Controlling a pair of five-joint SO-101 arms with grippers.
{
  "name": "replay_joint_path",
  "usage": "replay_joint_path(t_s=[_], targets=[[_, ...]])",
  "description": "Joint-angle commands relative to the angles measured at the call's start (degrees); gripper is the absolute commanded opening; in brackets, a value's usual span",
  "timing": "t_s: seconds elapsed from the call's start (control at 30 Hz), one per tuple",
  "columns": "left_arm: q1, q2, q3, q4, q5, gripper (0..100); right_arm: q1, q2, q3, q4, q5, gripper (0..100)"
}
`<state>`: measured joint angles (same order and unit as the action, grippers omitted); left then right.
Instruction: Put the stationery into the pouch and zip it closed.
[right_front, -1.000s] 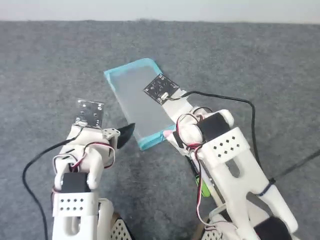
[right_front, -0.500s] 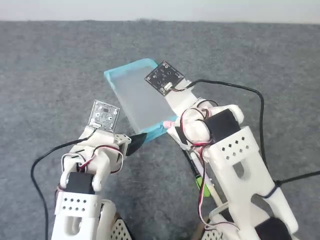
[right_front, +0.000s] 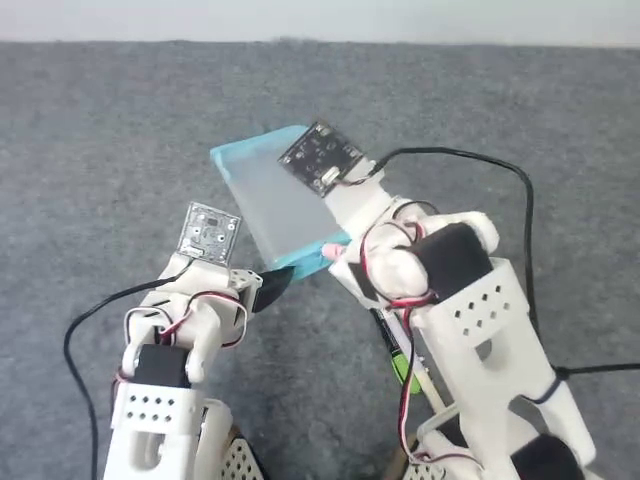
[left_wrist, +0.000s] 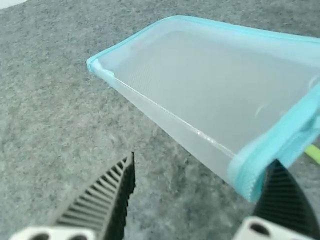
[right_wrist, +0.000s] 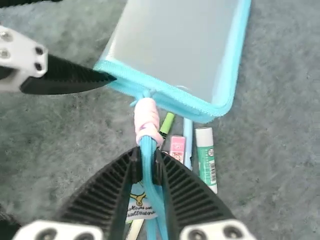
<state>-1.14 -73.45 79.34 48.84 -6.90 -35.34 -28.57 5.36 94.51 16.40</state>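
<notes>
Item: pouch (right_front: 275, 200), flat, with translucent walls and teal binding. It lies on the grey table cover (right_front: 120, 120) toward 11 o'clock from the middle, its long axis running from 11 to 5 o'clock. Handling, as judged: light, limp and smooth-walled, so likely to slide or buckle on the cover rather than resist a pull. It is best pinned at a bound corner, where the teal tape gives some thickness, while the zip is drawn by its cord; the plain walls offer poor purchase. Fittings: blue pull cord (right_wrist: 148, 150) with a pink bead (right_wrist: 147, 117), at the pouch's near short edge. Contents due: stationery (right_front: 403, 368), namely glue stick (right_wrist: 206, 157), pink eraser (right_wrist: 177, 146), green pen (right_wrist: 167, 122) and blue pen (right_wrist: 187, 142). These lie loose on the cover just off the pouch's 5 o'clock end, beneath the right arm, and are not yet inside. They look small, rigid and light, and the round ones are apt to roll. Right gripper (right_wrist: 146, 156): jaws closed to a sliver, clamping the cord just behind the bead. Left gripper (left_wrist: 202, 167): jaws wide apart, holding nothing. The pouch's 6 o'clock corner (left_wrist: 247, 177) sits between them, and one finger (left_wrist: 280, 192) appears to touch its teal edge.
</notes>
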Motion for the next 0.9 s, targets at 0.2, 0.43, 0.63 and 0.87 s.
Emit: replay_joint_path(t_s=[0.2, 0.43, 0.63, 0.87], targets=[[-0.18, -1.23, -0.75, -3.25, -0.44, 34, -0.92, -6.81, -4.40, 4.09, 2.99, 0.6], [-0.18, -1.67, 0.57, -5.63, -0.44, 34, -1.01, -12.44, -2.90, 8.13, 5.98, 0.6], [-0.18, -1.67, 0.66, -6.15, 1.58, 30, -1.01, -12.62, 2.90, 7.34, 7.47, 0.6], [0.26, -1.67, 0.75, -8.09, 1.49, 18, -1.10, -13.05, 13.10, 1.19, 6.77, 0.7]])
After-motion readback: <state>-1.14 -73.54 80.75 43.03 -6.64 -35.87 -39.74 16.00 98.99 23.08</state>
